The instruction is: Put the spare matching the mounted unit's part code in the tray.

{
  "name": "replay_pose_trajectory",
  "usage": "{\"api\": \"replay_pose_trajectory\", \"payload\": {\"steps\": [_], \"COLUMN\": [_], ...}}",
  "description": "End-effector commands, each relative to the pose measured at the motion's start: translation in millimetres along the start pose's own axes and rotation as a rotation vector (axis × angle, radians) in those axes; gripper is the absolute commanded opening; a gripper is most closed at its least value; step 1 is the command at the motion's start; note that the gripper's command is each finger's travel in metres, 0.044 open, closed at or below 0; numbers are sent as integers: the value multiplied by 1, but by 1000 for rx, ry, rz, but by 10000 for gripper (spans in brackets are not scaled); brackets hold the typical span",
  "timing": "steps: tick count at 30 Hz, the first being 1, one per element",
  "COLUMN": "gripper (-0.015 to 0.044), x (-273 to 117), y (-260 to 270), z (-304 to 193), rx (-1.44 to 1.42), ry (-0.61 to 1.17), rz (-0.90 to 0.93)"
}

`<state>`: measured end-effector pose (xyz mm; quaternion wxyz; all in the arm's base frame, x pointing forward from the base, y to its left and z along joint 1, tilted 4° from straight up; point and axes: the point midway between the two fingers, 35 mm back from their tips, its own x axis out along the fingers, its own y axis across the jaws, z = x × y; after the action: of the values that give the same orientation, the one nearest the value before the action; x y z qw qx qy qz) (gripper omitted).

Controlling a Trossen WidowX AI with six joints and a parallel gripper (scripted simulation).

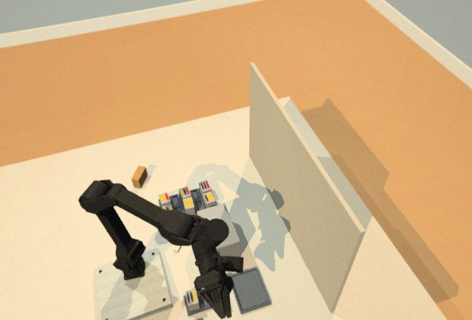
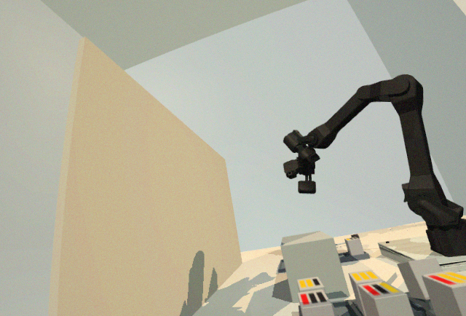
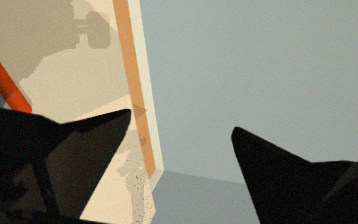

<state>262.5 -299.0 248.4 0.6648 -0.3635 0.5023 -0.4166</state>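
End effector (image 1: 225, 315) (image 2: 306, 191) (image 3: 183, 123) is hanging high with its fingers spread wide and nothing between them, so it's ready for a grab. Going by the top view, the pale grey upright blocks with coloured stripes on top (image 1: 189, 203) (image 2: 365, 276) are sitting between 11 and 12 o'clock from the fingertips, past the big plain grey box (image 1: 215, 215) (image 2: 312, 261). The flat dark grey square tray (image 1: 251, 290) is lying much nearer, around 1 or 2 o'clock. Which spare is matching I can't tell, no back code is showing. Looks like the arm's needing that code first, then a swing toward 11-ish, imo.
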Motion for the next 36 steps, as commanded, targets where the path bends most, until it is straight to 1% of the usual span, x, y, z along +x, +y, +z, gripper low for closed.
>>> {"api": "replay_pose_trajectory", "payload": {"steps": [1, 2, 8, 11, 14, 19, 24, 29, 34, 36], "gripper": [426, 440, 440, 440, 440, 440, 440, 440, 440, 440], "x": [0, 0, -1, -10, -30, -81, -148, -215, -283, -295], "y": [0, 0, 3, 17, 42, 90, 136, 168, 191, 193], "z": [0, 0, 5, 29, 66, 114, 140, 143, 129, 126], "rx": [0, 0, 1, 4, 8, -1, -31, -75, -131, -142], "ry": [0, 0, -12, -69, -148, -220, -200, -104, 59, 93], "rz": [0, 0, 15, 99, 246, 528, 819, 1050, 1237, 1263]}}
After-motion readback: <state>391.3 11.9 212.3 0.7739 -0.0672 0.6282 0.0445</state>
